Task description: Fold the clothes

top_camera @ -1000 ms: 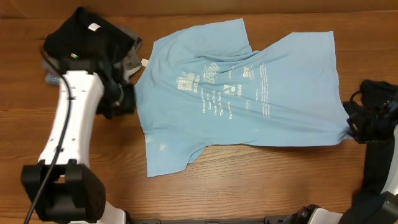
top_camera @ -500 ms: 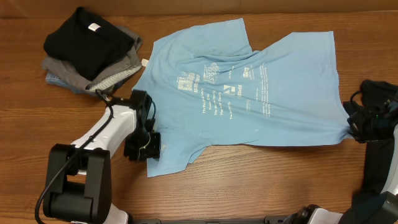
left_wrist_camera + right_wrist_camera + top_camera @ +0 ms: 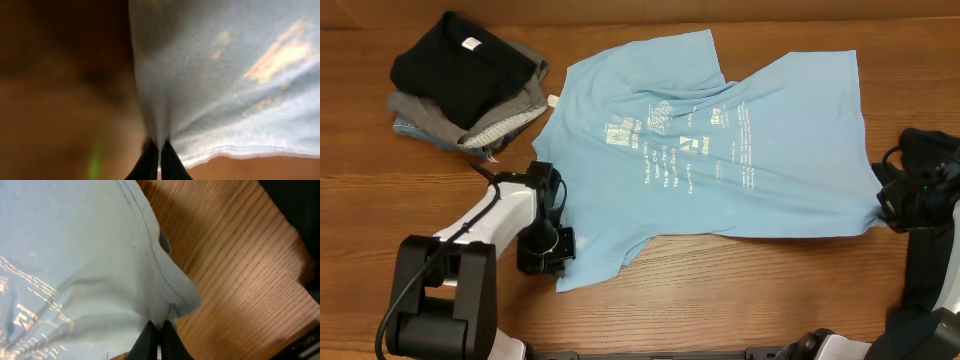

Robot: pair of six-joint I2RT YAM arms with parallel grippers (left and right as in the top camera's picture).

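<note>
counter [image 3: 720, 290]: wood, carries everything; bare wood shows beside and below both claws.
T-shirt [image 3: 720, 150]: light blue, white print facing up. It lies spread flat between the two claws and reaches from one to the other, with some wrinkles near the middle.
T-shirt handling: we judge it light, soft and limp, with no stiffness. It should sag between grips and drag on the wood. Not fragile.
where to hold: we'd pinch edges and corners, where the stitched hem gives some bite, and lift both ends together so the cloth stays taut.
folded pile [image 3: 470, 125]: grey and blue layers, well apart from the left claw, beyond it toward the far edge.
dark garment [image 3: 465, 65]: on top of the pile, white tag showing.
left claw [image 3: 558, 252]: fingers together, clamped on the T-shirt's near-left flap, which looks like a sleeve end.
right claw [image 3: 159, 332]: fingers together, clamped on the T-shirt's stitched hem corner.
</note>
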